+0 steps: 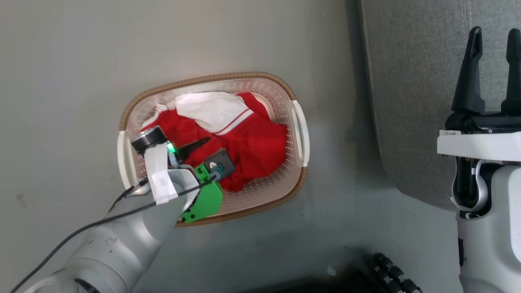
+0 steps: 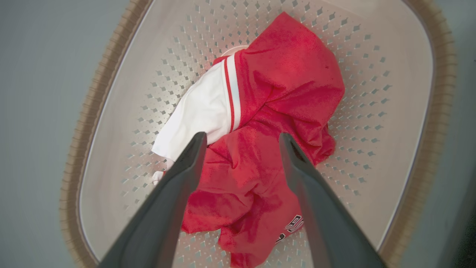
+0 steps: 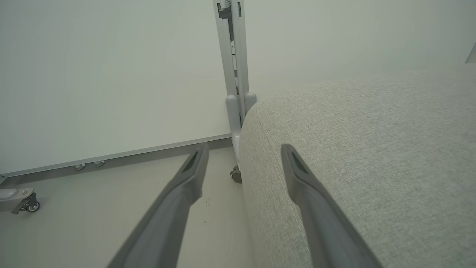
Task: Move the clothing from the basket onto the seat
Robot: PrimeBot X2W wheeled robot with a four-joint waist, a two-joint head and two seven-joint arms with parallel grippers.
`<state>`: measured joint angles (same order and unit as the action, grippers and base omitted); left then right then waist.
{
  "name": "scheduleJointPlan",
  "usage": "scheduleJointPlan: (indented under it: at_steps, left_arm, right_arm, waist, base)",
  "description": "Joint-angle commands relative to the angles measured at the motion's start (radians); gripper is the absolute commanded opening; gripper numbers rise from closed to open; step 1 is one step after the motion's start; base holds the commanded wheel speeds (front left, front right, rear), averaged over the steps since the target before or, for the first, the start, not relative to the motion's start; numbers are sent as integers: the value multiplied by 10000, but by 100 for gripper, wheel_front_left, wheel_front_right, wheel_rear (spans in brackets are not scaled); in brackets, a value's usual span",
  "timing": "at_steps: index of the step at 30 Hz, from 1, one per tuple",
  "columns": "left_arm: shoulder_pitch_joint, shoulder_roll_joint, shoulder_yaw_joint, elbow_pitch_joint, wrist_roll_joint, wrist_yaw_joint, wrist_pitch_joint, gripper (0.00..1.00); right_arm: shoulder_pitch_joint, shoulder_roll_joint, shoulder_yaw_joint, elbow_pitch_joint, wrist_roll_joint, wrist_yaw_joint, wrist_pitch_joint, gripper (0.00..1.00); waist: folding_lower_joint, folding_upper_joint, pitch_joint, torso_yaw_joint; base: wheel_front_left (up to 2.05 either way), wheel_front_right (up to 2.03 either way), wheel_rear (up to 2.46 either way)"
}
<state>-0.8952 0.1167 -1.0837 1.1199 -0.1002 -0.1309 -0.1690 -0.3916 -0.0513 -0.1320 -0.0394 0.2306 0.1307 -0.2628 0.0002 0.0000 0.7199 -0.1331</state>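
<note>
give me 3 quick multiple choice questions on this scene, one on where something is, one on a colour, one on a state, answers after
1. Where does the clothing lie?
A. on the seat
B. in the basket
C. on the floor

2. What colour is the basket's rim?
A. brown
B. blue
C. black

3. How is the left pincer?
A. shut on the clothing
B. shut, holding nothing
C. open

1 B: the red and white heap sits inside the perforated walls.
2 A: the woven-look band round the top is brown.
3 C: the left wrist view shows its two fingers apart over the clothing.
</note>
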Motion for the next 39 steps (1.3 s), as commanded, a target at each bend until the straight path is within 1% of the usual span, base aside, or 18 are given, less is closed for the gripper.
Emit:
scheduleJointPlan:
  at_steps: [1,4,8,12,16,22,25,28,29,30,31,37,39]
  left_arm:
    - [-281,72,-146,210,-170,15,214,100]
    - [-658,123,-605,684,-583,16,865,100]
    - [-945,231,-957,983,-1225,16,1559,100]
    - [-1222,438,-1357,1168,-1406,16,2268,100]
    - [-1424,604,-1579,1280,-1575,15,2724,100]
    - [-1427,753,-1703,1263,-1940,15,2910,100]
    - [-1344,794,-1731,1120,-2248,15,2750,100]
    - [-1424,836,-1814,1027,-2324,15,2734,100]
    - [-1485,842,-1840,1002,-2251,15,2673,88]
    - [-1564,850,-1863,987,-2148,15,2578,33]
    - [-1567,848,-1874,995,-2121,15,2526,0]
    - [-1274,656,-1915,1079,-2287,15,2360,0]
    - [-1012,514,-1893,1117,-2562,15,2188,0]
  right_arm:
    - [-172,7,65,-25,83,1,-31,100]
    - [-287,5,159,-44,260,1,-31,100]
    - [-340,7,399,-51,426,1,-31,100]
    - [-468,8,703,-30,526,1,-29,100]
    - [-495,9,855,-50,588,1,-31,100]
    - [-564,6,1068,-104,553,1,-31,100]
    - [-531,5,1148,-105,560,1,-31,100]
    - [-486,5,1170,-63,580,1,-31,100]
    - [-482,7,1172,-52,574,1,-31,100]
    - [-475,7,1173,-50,569,1,-31,100]
    - [-467,5,1165,-42,565,1,-31,100]
    - [-332,5,1200,69,441,1,-31,100]
    - [-190,5,1208,101,351,1,-31,100]
  waist:
    - [-2,0,733,-667]
    - [-2,0,932,-825]
    - [-2,0,1182,-1056]
    - [-2,0,1390,-1289]
    - [-2,0,1588,-1402]
    - [-2,0,1794,-1547]
    - [-2,0,1854,-1598]
    - [-2,0,1897,-1626]
    - [-2,0,1903,-1628]
    - [-2,0,1904,-1628]
    - [-2,0,1896,-1623]
    - [-2,0,1538,-1505]
    - [-2,0,1153,-1395]
  base:
    - [0,0,0]
    - [0,0,0]
    - [0,0,0]
    - [0,0,0]
    - [0,0,0]
    - [0,0,0]
    - [0,0,0]
    - [0,0,0]
    - [0,0,0]
    - [0,0,0]
    - [0,0,0]
    - [0,0,0]
    - [0,0,0]
